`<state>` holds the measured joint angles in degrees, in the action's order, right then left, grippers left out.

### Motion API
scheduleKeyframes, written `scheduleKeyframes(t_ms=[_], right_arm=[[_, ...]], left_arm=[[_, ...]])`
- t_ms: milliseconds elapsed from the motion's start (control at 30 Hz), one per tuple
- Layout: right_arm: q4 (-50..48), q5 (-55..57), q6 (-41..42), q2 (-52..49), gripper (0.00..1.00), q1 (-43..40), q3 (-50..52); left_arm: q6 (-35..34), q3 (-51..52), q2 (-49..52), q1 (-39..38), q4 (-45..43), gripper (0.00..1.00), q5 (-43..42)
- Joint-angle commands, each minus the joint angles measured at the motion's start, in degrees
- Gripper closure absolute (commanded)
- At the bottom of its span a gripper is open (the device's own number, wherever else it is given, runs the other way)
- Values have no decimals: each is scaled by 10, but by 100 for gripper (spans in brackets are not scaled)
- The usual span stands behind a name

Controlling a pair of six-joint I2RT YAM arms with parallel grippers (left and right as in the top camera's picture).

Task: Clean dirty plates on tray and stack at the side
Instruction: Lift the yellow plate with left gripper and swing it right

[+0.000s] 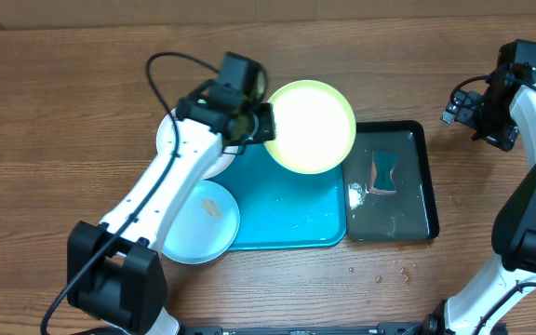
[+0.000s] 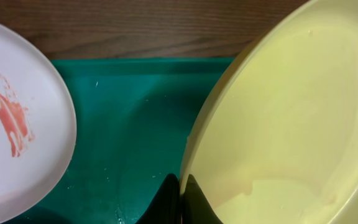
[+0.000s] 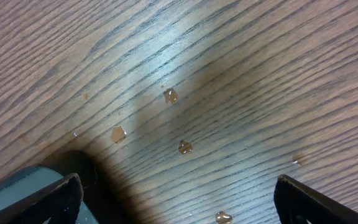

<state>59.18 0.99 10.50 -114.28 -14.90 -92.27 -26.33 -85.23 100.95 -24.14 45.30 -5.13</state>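
Overhead, the left gripper (image 1: pixel 259 123) is clamped on the rim of the round yellow-green plastic plate (image 1: pixel 311 127), holding it above the far edge of the large turquoise rectangular plastic tray (image 1: pixel 287 223). This looks like the carrying step; next it needs wiping or a free stacking spot. The red-smeared white round plate (image 2: pixel 17 124) lies just left, the light blue plate (image 1: pixel 203 223) near-left across the tray's rim. The right gripper (image 3: pixel 179 196), jaws apart and empty, hovers over droplet-spotted wood, right of the narrow black tray (image 1: pixel 408 219) holding a sponge (image 1: pixel 383 173).
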Motion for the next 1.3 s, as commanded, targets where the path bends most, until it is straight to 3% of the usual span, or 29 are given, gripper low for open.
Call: scheduleKeyframes(t_ms=[0,600,900,1267], right_arm=[[-2,3,2,13,0,-1,-7],[-2,3,2,13,0,-1,-7],[-2,3,2,13,0,-1,-7],[-2,3,2,13,0,-1,-7]], left_arm=[[13,-34,-9,-36,3,96,101],[12,-64,-9,-166,-21,96,242],[31,-64,-9,-270,-35,96,404],[129,-64,-9,-404,-75,96,631]])
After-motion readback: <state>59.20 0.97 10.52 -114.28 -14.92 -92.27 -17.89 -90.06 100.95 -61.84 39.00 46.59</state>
